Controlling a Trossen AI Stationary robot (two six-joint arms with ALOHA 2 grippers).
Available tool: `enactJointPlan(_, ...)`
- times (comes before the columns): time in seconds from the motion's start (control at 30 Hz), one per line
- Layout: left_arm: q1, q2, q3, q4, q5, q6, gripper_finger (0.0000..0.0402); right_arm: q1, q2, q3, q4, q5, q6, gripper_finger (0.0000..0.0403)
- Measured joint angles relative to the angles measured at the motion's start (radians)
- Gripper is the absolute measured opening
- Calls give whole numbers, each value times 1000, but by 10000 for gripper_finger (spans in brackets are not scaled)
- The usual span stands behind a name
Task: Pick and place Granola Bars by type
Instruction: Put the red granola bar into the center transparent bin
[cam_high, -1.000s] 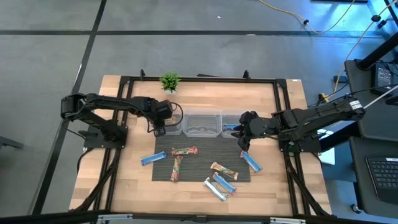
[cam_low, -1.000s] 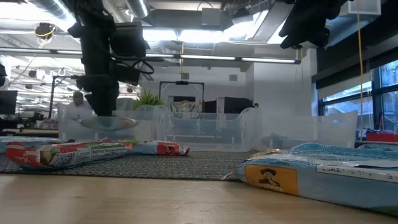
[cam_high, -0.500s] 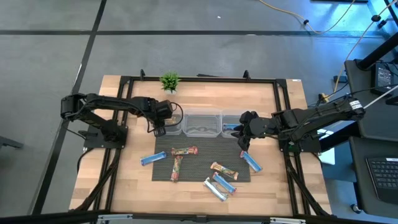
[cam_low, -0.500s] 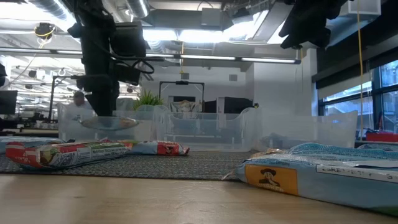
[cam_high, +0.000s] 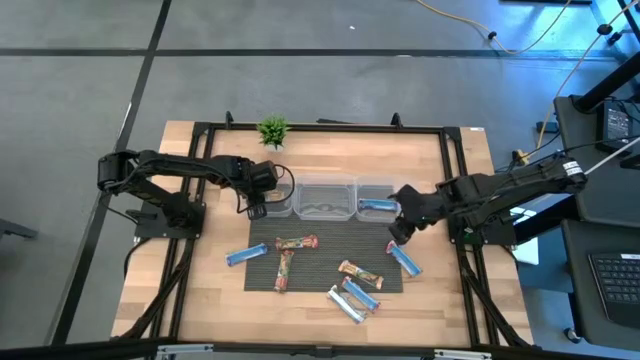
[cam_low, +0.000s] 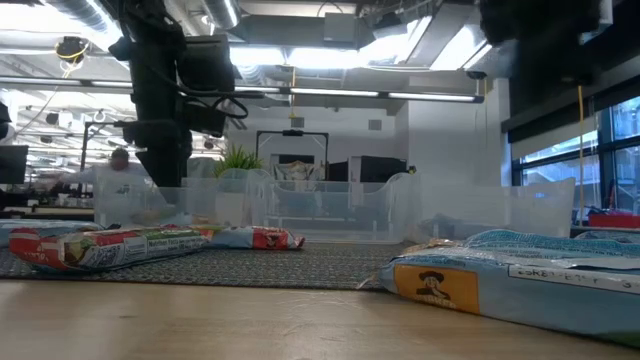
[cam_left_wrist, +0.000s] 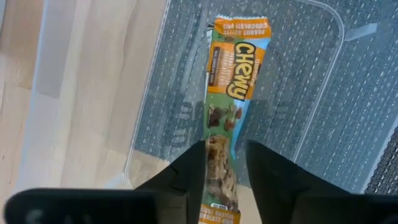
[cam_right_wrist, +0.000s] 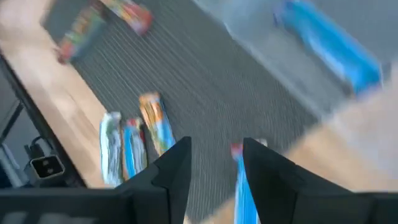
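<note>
Dark mat (cam_high: 320, 262) mostly bare — bars (cam_high: 355, 290) lie scattered across it

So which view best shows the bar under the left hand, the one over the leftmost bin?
The left wrist view: the Chewy bar lies in the clear bin, its label readable, one end between the left hand fingers. In the high view the arm hides it. The low view shows only the bin's wall. The right wrist view misses it.
</note>
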Motion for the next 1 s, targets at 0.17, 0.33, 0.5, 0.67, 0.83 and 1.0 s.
enactJointPlan(0.17,0,0,0,0,1,0,129,55,3,-77,-36,-64,145,147)
enactJointPlan(0.33,0,0,0,4,1,0,130,103,3,-167,72,-132,179,150)
enactJointPlan(0.5,0,0,0,4,0,0,129,124,13,-213,143,-128,196,188)
enactJointPlan(0.67,0,0,0,4,0,0,128,135,43,-239,145,-46,188,252)
enactJointPlan(0.83,0,0,0,4,0,0,129,136,73,-258,212,-49,143,293)
enactJointPlan(1.0,0,0,0,5,1,0,128,136,148,-261,218,-45,104,292)
